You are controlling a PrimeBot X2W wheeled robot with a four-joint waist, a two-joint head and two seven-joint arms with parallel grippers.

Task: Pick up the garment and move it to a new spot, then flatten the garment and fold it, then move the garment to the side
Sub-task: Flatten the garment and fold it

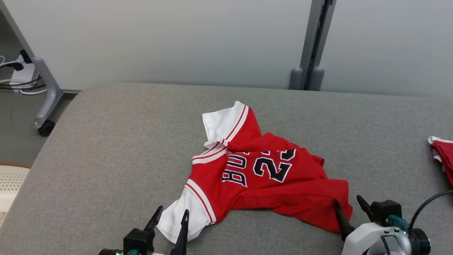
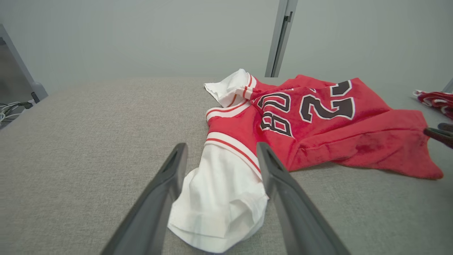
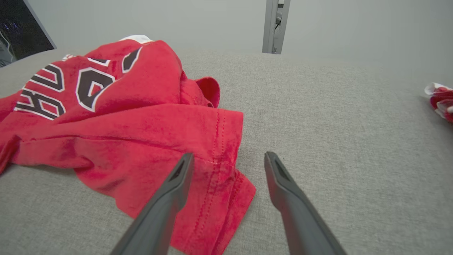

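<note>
The crumpled red-and-white cloth jersey (image 1: 269, 184) looks soft, matt and slightly fuzzy. Its stitched hem lies between the smooth, matt, plastic-looking dark fingers (image 3: 166, 209) of the right gripper (image 1: 346, 199). Beneath both, the grey upholstered tabletop (image 1: 106, 141) is coarse, matt woven fabric.

Free cushion (image 1: 113, 141) left, garment (image 1: 279, 191) blocks centre

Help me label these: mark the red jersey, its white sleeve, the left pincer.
red jersey (image 1: 283, 191), head view, body below the number
white sleeve (image 2: 219, 198), left wrist view, mid cloth
left pincer (image 1: 173, 209), head view, between its fingertips
</note>
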